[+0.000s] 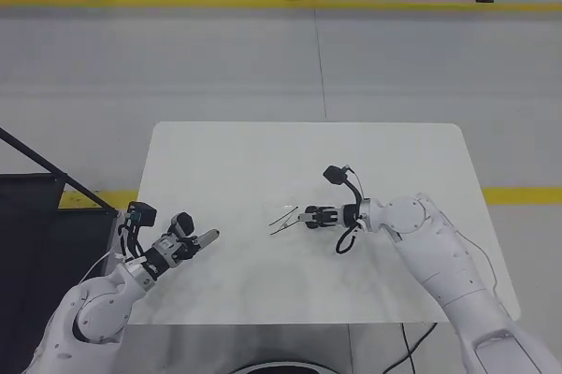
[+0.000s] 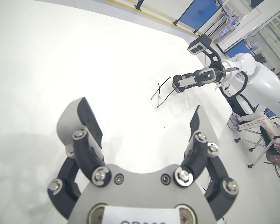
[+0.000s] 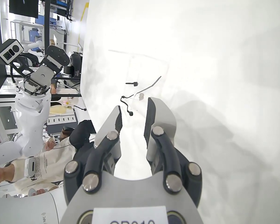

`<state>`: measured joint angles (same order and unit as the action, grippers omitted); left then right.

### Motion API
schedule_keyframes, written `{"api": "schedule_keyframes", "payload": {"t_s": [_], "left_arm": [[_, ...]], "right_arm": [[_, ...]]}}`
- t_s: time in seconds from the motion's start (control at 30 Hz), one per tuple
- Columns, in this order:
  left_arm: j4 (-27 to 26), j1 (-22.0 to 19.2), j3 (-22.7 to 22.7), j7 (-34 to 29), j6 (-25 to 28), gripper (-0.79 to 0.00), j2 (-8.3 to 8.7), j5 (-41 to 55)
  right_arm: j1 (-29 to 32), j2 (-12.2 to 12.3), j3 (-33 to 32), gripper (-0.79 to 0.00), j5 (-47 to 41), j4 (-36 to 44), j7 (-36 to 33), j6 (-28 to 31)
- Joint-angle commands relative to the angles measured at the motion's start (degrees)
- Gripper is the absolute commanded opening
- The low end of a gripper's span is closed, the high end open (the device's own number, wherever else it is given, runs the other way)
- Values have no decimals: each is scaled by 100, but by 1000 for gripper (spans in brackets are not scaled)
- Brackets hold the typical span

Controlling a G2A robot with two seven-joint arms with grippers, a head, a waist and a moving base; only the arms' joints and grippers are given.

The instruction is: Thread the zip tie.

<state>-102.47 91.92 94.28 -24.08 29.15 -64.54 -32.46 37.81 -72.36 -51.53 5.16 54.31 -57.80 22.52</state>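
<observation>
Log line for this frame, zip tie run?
phase: pre-grasp | left gripper: open, empty, over table | right gripper: closing, at zip ties | zip ties: held up in a clear stand, unthreaded

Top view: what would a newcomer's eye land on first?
The thin black zip ties stand out most, held up in a clear stand near the middle of the white table. The right gripper is closing right beside them. The left gripper, open, is well apart from them, near the robot-side edge on the left.
</observation>
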Motion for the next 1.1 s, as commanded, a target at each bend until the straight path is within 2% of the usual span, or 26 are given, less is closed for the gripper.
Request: {"api": "schedule_keyframes", "payload": {"t_s": [0.0,0.2,0.3,0.4,0.8,0.97,1.07], "left_arm": [[0,0,0,0,0,0,0,0],[0,0,0,0,0,0,0,0],[0,0,0,0,0,0,0,0],[0,0,0,0,0,0,0,0],[0,0,0,0,0,0,0,0],[-4,3,-5,29,-15,0,-1,7],[-14,-14,2,12,185,0,18,-89]], "right_arm": [[-15,-8,15,-554,-5,-18,6,3],[-64,-38,68,-600,-47,-85,-14,13],[-93,-53,94,-662,-62,-128,-32,19],[-120,-65,108,-785,-91,-171,-41,22],[-108,-27,-49,-785,-185,-157,65,201],[110,117,-363,-785,-119,268,85,311],[306,230,-589,-785,-82,739,-84,379]]}}
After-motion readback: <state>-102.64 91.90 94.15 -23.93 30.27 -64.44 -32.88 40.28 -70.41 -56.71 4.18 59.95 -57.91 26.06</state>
